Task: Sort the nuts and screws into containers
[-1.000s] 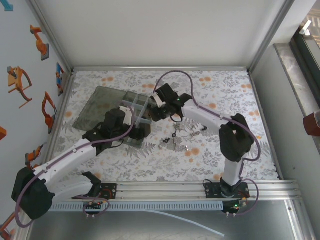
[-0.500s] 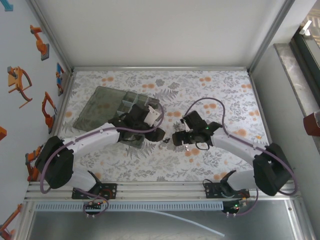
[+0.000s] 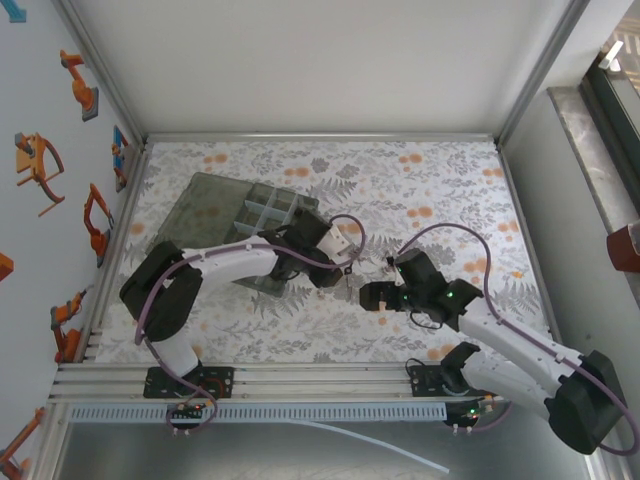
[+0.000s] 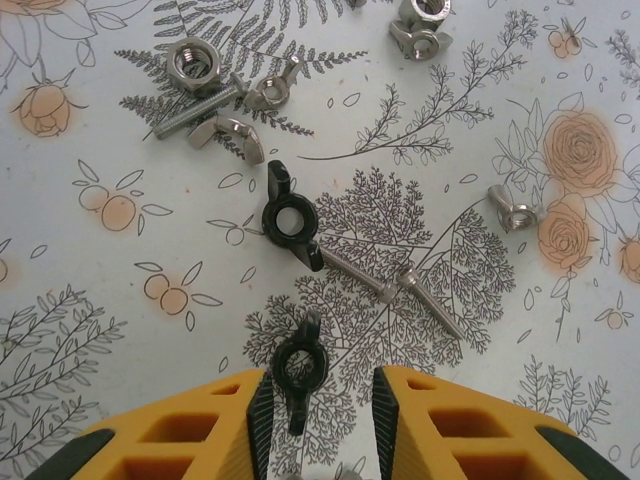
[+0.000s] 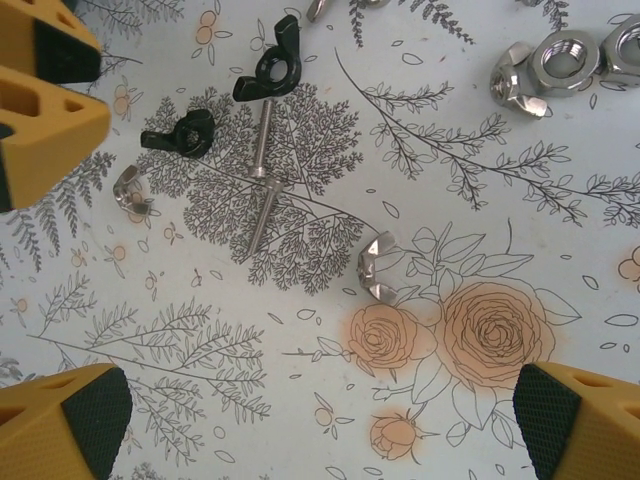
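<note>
A small black wing nut (image 4: 295, 368) lies flat on the flowered cloth between the pads of my left gripper (image 4: 320, 420). The jaws stand narrowly apart around it, the left pad almost against it and a gap on the right. A second black wing nut (image 4: 290, 218) and two silvery screws (image 4: 356, 276) lie just beyond. My right gripper (image 5: 320, 430) hovers wide open, holding nothing, with a silvery wing nut (image 5: 378, 265) ahead of it. The smoky organizer box (image 3: 270, 222) with its containers sits left of both grippers (image 3: 345, 270).
More silvery nuts (image 5: 560, 55) and a bolt beside a hex nut (image 4: 190, 65) are scattered over the cloth. The box's flat lid (image 3: 195, 215) lies open to the left. My left gripper's yellow fingers (image 5: 40, 100) stand close, at the upper left of the right wrist view.
The left arm reached right from the box to the loose parts and its jaws narrowed around the black wing nut. The right arm drew back from the box towards the front and opened wide.
</note>
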